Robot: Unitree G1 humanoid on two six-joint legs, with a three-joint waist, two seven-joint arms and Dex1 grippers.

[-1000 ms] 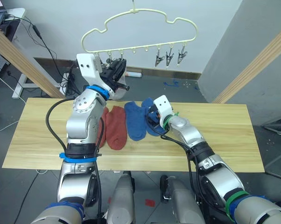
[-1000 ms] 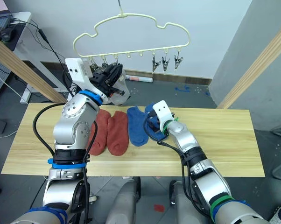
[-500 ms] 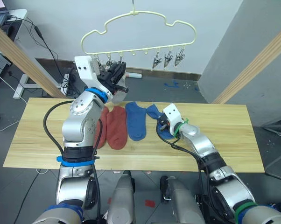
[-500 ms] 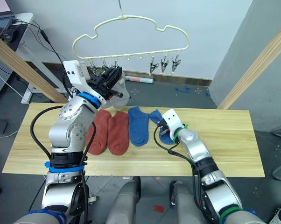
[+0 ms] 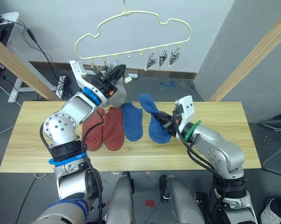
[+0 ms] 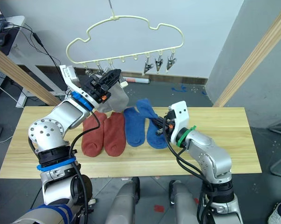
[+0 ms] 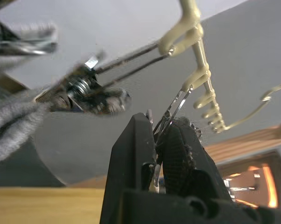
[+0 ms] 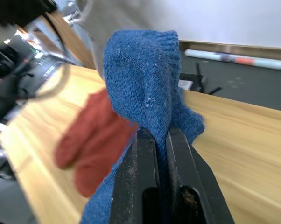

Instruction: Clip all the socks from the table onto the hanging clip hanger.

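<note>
In the left eye view, the pale-yellow clip hanger (image 5: 131,35) hangs by its hook above the far edge of the tabletop (image 5: 234,140), with three bare metal clips (image 5: 162,57) grouped toward the right end of its bar. The left gripper (image 5: 116,74) is raised to the left part of the bar, where a light grey sock (image 5: 120,93) hangs just below it. On the tabletop two rust-red socks (image 5: 104,133) lie side by side, and a blue sock (image 5: 131,122) lies flat just to their right. The right gripper (image 5: 166,120) sits low over the tabletop with its fingers closed on a second blue sock (image 5: 154,119), whose cuff end is lifted while its toe end hangs clear of the wood.

The right eye view shows the same layout: the grey sock (image 6: 116,96) dangling beside the left gripper, the red pair touching each other, and the held blue sock just beside the flat one.

In the left wrist view, the left gripper (image 7: 159,142) has its fingers (image 7: 133,154) pressed narrow around a metal clip (image 7: 171,112) that hangs from the yellow bar; a neighbouring clip (image 7: 84,95) grips grey knit fabric.

In the right wrist view, the right gripper's fingers (image 8: 143,163) pinch the blue sock, its ribbed cuff (image 8: 145,70) standing upright above them, with a red sock blurred beyond on the tabletop.
</note>
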